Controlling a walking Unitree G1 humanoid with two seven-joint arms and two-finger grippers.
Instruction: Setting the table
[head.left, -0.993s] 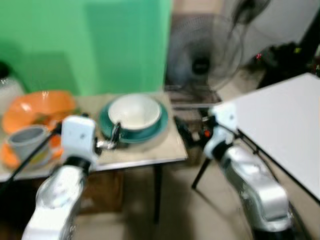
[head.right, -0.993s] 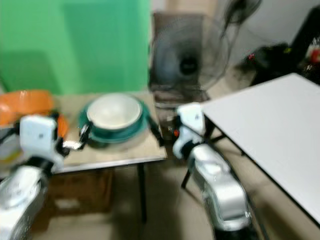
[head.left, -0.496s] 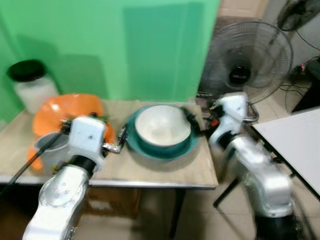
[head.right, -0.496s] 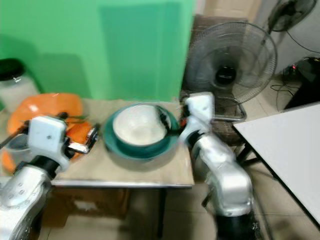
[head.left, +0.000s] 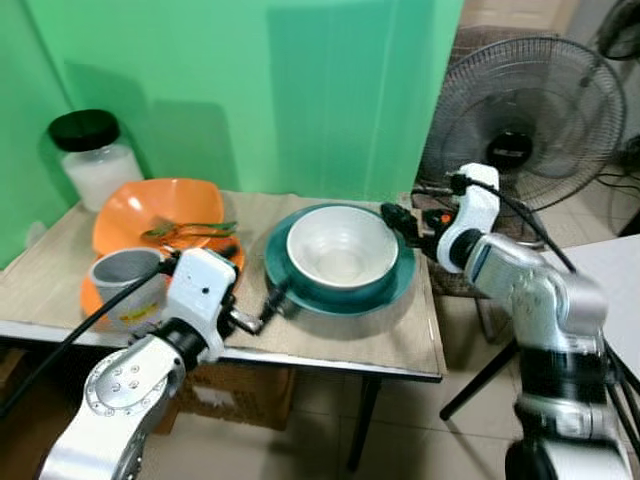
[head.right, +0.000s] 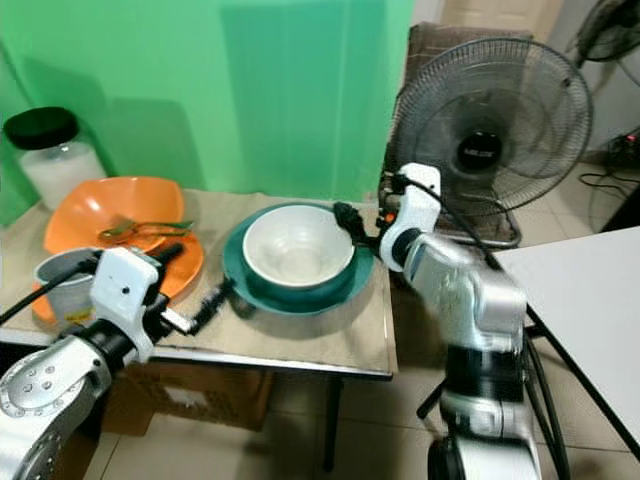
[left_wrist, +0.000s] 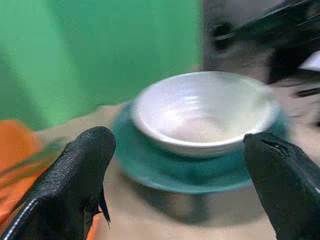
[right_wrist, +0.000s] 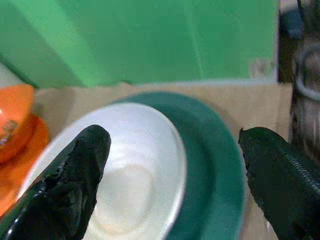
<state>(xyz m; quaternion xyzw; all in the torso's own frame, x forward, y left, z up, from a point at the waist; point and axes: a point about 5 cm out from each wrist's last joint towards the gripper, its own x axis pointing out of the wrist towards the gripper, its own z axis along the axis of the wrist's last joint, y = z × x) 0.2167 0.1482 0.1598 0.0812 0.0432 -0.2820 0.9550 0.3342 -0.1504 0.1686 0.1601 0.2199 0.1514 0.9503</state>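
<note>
Your left claw (head.left: 272, 300) reaches forward low over the bench (head.left: 330, 335), fingers spread apart, its tips just beside the near-left rim of the teal plate (head.left: 400, 284). Your right claw (head.left: 398, 218) comes in from the far right, elbow bent, fingers also apart, its tips at the plate's far-right rim. The white bowl (head.left: 342, 245) sits upright in the middle of the plate, between both claws. The plate lies near the bench's right edge, with a narrow strip of bare top beside it. To the left stand an orange bowl (head.left: 130, 210) holding cutlery, a grey cup (head.left: 120, 283) and a black-lidded jar (head.left: 95, 160). A fan (head.left: 530, 110) stands behind the right arm.
</note>
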